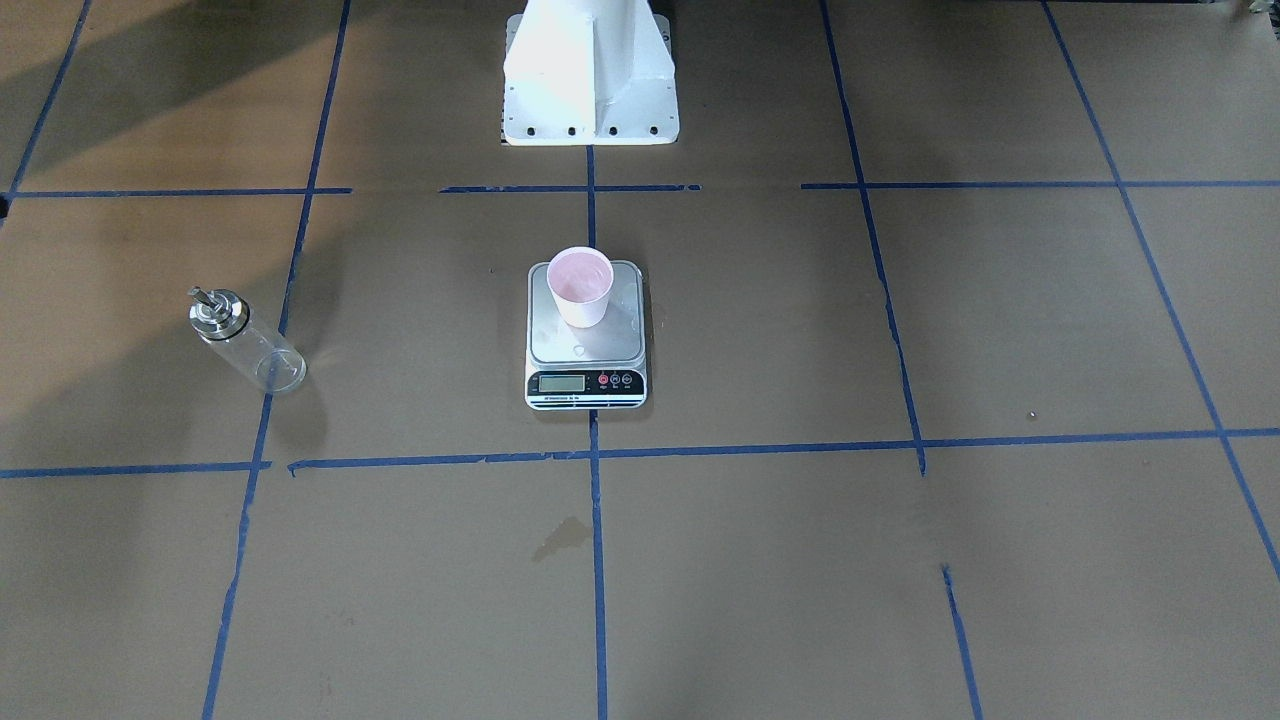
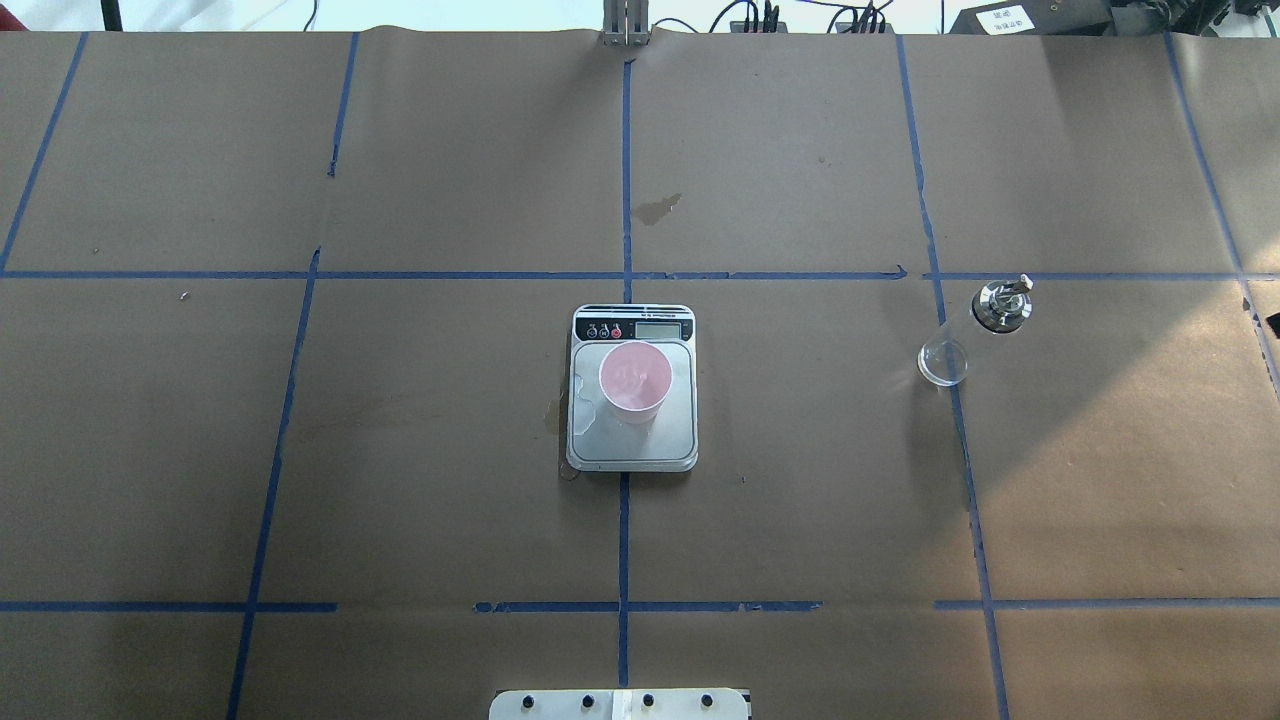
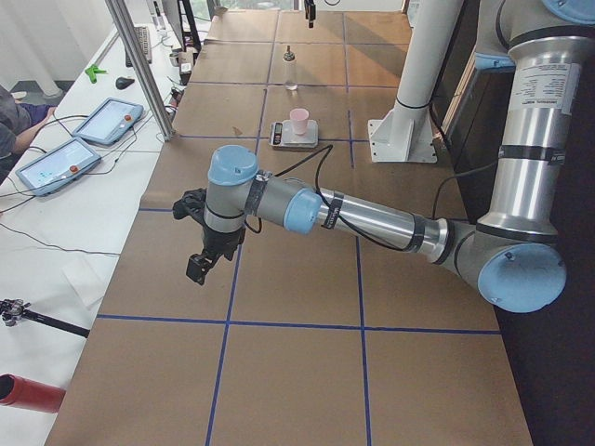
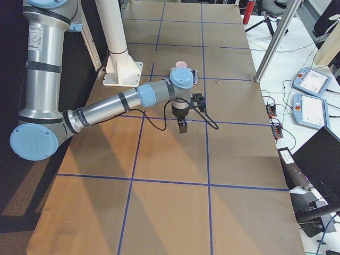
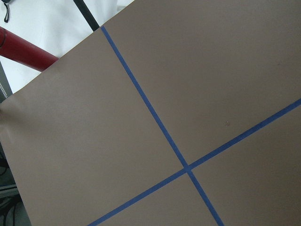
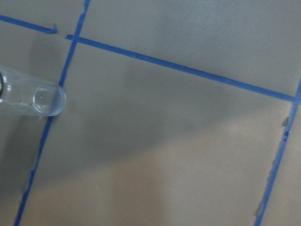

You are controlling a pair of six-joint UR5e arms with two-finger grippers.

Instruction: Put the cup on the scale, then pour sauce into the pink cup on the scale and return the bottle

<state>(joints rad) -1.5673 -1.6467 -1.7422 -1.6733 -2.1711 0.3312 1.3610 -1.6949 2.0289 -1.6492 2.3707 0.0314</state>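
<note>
Cup stood upright on the scale platform, mid-table, display side facing away from the robot base. Bottle stood upright on the table, on a blue tape line on the robot's right, well apart from the scale, glass clear, silver cap on top. Left gripper hung pointing down over the table's left end, right gripper likewise over the right end, both far from cup and scale. Couldn't tell whether either one was spread or pressed together (they only showed in the side views). Right wrist view caught the bottle's base at its left edge, left wrist view paper and tape, with a red tube and white surface past the table edge
</note>
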